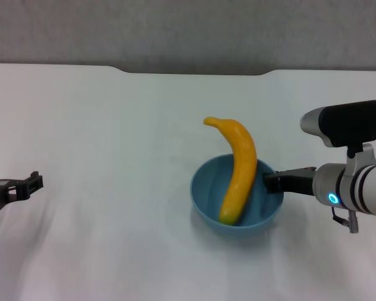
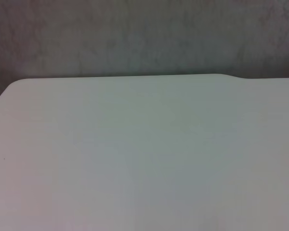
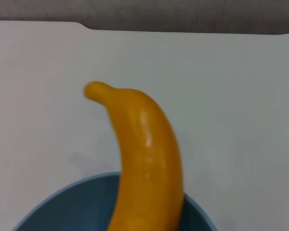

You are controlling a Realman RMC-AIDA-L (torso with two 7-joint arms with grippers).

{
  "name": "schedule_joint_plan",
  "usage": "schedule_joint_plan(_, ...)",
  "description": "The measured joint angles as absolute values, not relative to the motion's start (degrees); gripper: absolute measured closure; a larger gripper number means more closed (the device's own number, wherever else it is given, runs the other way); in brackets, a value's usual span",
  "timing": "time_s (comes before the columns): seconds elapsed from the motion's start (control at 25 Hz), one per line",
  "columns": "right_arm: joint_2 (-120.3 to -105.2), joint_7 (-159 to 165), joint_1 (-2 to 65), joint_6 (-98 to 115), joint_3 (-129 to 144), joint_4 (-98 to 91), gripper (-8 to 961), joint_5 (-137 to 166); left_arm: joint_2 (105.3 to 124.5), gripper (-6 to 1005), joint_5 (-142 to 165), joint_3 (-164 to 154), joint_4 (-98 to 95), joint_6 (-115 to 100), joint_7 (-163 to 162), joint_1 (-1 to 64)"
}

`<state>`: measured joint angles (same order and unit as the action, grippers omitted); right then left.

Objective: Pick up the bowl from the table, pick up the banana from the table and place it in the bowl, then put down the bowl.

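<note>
a grey wall backs the white table, where the light-blue bowl sits near the middle. the banana leans in it, one end on the floor of the bowl, the other jutting over the far rim (too long to lie flat). the right gripper pinches the bowl's rim on the robot's right, probably steadying it for set-down. the left gripper hangs parked at the left edge; it is spread wide. the right wrist view shows the banana's far tip close up, while the left wrist view shows only bare table.

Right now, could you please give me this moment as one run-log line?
banana: in bowl, stem over far rim | right gripper: at bowl's rim | left gripper: idle, far left | bowl: on table
</note>
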<state>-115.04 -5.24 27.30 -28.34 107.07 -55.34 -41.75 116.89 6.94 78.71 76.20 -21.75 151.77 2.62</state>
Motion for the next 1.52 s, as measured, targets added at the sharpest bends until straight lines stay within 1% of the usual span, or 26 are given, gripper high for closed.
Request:
schedule_joint_plan(0.2, -115.04, -5.2, 27.3, -28.3, 107.0, -55.5, 894, -41.8, 116.89, 107, 6.9, 78.7, 76.2, -21.7, 151.8, 2.5)
schedule_joint_plan(0.28, -115.04, -5.2, 27.2, -28.4, 107.0, -55.9, 717, -41.8, 116.89, 106, 6.9, 78.8, 76.2, -21.7, 151.8, 2.5)
schedule_joint_plan(0.48, -114.89, -5.2, 26.6, -28.9, 106.8, -57.4, 611, -41.7, 116.89, 106, 6.9, 78.7, 76.2, -21.8, 151.8, 2.3)
schedule_joint_plan(0.72, -114.70, -5.5, 22.5, -30.1, 105.1, -63.3, 483, -41.2, 116.89, 105, 6.9, 78.7, 76.7, -21.5, 151.6, 1.5)
schedule_joint_plan(0.88, -114.63, -7.9, 18.3, -30.5, 102.7, -68.3, 340, -40.9, 116.89, 104, 6.6, 78.8, 77.9, -17.8, 151.4, -0.7)
schedule_joint_plan(0.96, -114.71, -9.7, 15.2, -29.7, 101.4, -71.5, 268, -40.9, 116.89, 104, 6.4, 78.8, 78.4, -13.8, 151.3, -2.4)
schedule_joint_plan(1.0, -114.71, -9.7, 15.2, -29.7, 101.4, -71.5, 226, -40.9, 116.89, 104, 6.4, 78.8, 78.5, -11.5, 151.3, -3.3)
schedule_joint_plan(1.16, -114.79, -12.3, 11.6, -24.6, 101.5, -74.2, 56, -40.9, 116.94, 103, 6.2, 78.9, 77.1, 0.4, 151.2, -6.5)
schedule_joint_plan(1.24, -114.83, -14.2, 10.1, -21.3, 101.7, -74.5, 55, -40.9, 116.95, 103, 6.1, 79.1, 76.1, 3.9, 151.2, -7.0)
schedule_joint_plan(1.28, -114.85, -15.1, 9.5, -19.6, 101.9, -74.6, 55, -40.9, 116.96, 103, 5.2, 79.9, 70.4, 15.5, 151.1, -7.3)
schedule_joint_plan(1.32, -114.87, -15.9, 8.9, -17.9, 102.1, -74.7, 54, -40.9, 116.96, 103, 4.6, 80.0, 68.7, 18.4, 151.0, -7.3)
schedule_joint_plan(1.36, -114.86, -17.3, 7.7, -14.2, 103.0, -74.8, 54, -40.9, 116.97, 103, 2.4, 80.5, 62.6, 29.0, 151.1, -6.8)
schedule_joint_plan(1.4, -114.86, -17.8, 7.3, -12.6, 103.4, -74.7, 55, -40.9, 116.97, 104, 2.4, 80.5, 62.6, 29.0, 151.1, -6.8)
schedule_joint_plan(1.52, -114.88, -18.8, 6.0, -6.5, 105.2, -73.7, 56, -40.9, 117.01, 104, 0.1, 81.1, 52.5, 44.0, 151.9, -4.9)
